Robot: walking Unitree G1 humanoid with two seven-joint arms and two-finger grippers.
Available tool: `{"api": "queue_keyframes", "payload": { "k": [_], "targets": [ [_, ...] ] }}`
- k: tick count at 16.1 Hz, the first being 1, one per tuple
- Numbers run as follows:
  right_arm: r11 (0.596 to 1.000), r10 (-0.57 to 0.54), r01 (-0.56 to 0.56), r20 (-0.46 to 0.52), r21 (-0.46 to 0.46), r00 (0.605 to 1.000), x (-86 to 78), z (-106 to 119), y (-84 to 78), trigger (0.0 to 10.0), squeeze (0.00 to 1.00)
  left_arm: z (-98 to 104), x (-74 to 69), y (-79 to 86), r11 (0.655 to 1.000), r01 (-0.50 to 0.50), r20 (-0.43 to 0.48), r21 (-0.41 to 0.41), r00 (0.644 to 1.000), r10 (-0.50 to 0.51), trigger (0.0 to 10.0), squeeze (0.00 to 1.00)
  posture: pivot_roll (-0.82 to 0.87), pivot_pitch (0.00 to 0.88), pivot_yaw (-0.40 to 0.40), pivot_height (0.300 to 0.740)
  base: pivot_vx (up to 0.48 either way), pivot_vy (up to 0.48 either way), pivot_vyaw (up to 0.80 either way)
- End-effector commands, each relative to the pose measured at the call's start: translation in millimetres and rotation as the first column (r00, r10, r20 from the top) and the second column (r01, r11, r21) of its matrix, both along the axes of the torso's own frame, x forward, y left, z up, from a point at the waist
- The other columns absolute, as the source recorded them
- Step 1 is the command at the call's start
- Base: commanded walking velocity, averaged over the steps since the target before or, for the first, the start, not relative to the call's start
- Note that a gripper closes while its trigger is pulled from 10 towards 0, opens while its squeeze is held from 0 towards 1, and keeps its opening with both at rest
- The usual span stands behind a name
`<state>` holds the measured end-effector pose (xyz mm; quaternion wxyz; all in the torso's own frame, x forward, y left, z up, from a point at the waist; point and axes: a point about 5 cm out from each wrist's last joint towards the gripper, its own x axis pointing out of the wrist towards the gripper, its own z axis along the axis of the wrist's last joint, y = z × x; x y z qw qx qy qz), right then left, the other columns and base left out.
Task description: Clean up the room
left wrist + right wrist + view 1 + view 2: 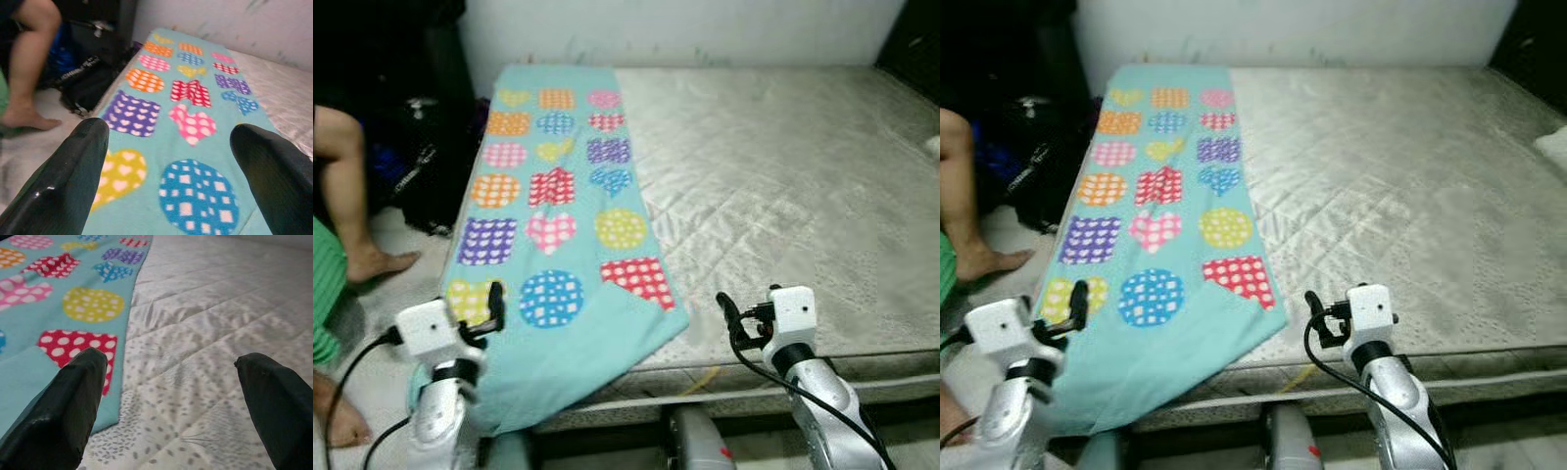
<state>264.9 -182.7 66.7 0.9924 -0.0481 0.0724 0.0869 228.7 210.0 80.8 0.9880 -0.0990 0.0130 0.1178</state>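
Both grippers sit low at the bed's near edge, empty, fingers spread wide: left gripper [495,305] over the near corner of the teal patterned blanket [548,211], right gripper [728,315] above bare mattress [783,176] just beside the blanket's edge. Blanket lies flat along the mattress's left side, near end drooping off. Likely staged for folding. Person's leg [347,186] at left.

The mattress [783,186] lies bare from its right edge across to the blanket [548,196] along its left edge. A person's legs [347,196] and a dark bag [431,166] obstruct the floor beside that left edge.
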Motion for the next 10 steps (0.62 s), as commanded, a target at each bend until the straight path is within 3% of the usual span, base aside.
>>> {"api": "queue_keyframes", "payload": {
  "k": [1, 3, 5, 8, 9, 10],
  "targets": [
    [1.000, 0.020, -0.020, 0.006, -0.001, 1.000, 0.8, 1, 5.8, 10.0, 0.00, -2, -3.0, 6.6, 1.000, -0.031, -0.017, 0.001, 0.999, 0.031, 10.0, 0.00, -0.12, 0.000, -0.036, 0.585, 0.000, 0.000, 0.00],
    [0.998, 0.043, -0.043, -0.001, -0.048, 0.999, 2.5, 0, 6.3, 10.0, 0.00, -2, -2.6, 7.5, 0.999, -0.041, -0.020, -0.002, 0.999, 0.041, 10.0, 0.00, -0.12, 0.000, -0.036, 0.585, 0.000, 0.000, 0.00],
    [0.984, 0.116, -0.113, 0.012, -0.134, 0.993, 15.8, 5, 10.5, 10.0, 0.00, -3, -2.5, 7.8, 0.999, -0.051, -0.045, 0.002, 0.998, 0.051, 10.0, 0.00, -0.11, 0.000, -0.036, 0.585, 0.000, 0.000, 0.00],
    [0.953, 0.288, -0.287, -0.002, -0.099, 0.958, 36.9, 14, 26.9, 10.0, 0.00, -3, -3.7, 6.9, 0.998, -0.058, -0.082, -0.019, 0.995, 0.057, 10.0, 0.00, -0.08, 0.000, -0.029, 0.585, 0.000, 0.000, 0.00],
    [0.941, 0.318, -0.316, -0.002, -0.121, 0.948, 46.0, 15, 35.0, 10.0, 0.00, -1, -3.6, 7.3, 0.997, -0.071, -0.087, -0.018, 0.994, 0.069, 10.0, 0.00, -0.06, 0.000, -0.024, 0.585, 0.000, 0.000, 0.00],
    [0.927, 0.318, -0.324, -0.062, -0.188, 0.946, 55.1, 7, 42.4, 10.0, 0.00, 3, -0.6, 4.5, 0.998, -0.052, -0.078, -0.035, 0.996, 0.049, 10.0, 0.00, -0.05, 0.000, -0.017, 0.585, 0.000, 0.000, 0.00]
  ]
}}
